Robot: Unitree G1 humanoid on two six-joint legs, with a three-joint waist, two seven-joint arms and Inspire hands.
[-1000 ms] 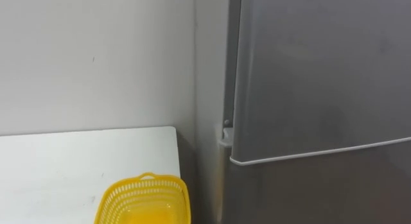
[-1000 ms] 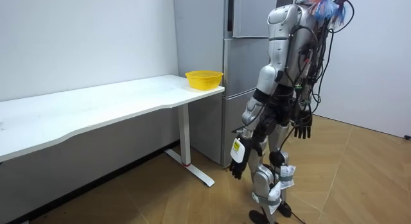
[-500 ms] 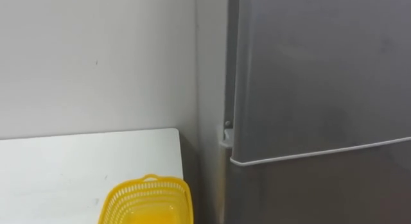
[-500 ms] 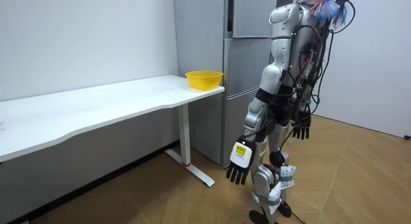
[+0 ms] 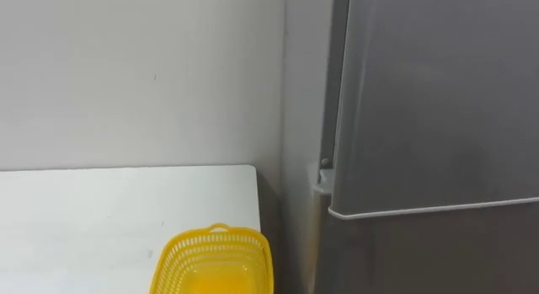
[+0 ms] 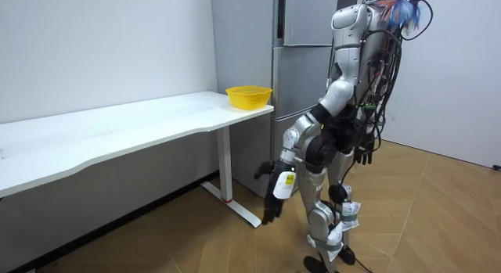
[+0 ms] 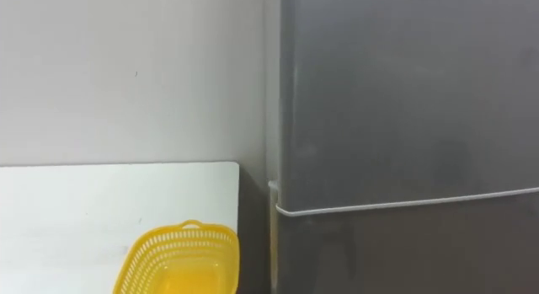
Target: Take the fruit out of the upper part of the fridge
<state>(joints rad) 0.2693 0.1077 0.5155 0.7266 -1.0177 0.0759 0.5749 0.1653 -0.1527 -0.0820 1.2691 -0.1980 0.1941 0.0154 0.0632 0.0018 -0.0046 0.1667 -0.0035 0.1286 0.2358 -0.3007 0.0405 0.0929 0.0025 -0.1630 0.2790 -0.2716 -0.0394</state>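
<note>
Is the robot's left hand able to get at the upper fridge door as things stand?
Probably yes, though not yet: the left hand hangs low and open, well below the closed upper fridge door. The robot stands close before it, and nothing lies between them.

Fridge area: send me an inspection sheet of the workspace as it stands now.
Surface: white table, bare apart from the basket at its fridge end.
Job's things: upper fridge door shut; contents hidden.
Clutter: yellow basket, looks empty.
Robot hands: left robot hand held low in front of the robot, fingers straight, holding nothing; right robot hand down at its side, mostly hidden.
Cables: some hang in loops at the robot's back, one lies on the floor by its feet.
Surroundings: white wall, wooden floor; the robot stands facing the fridge, beside the table's end.
</note>
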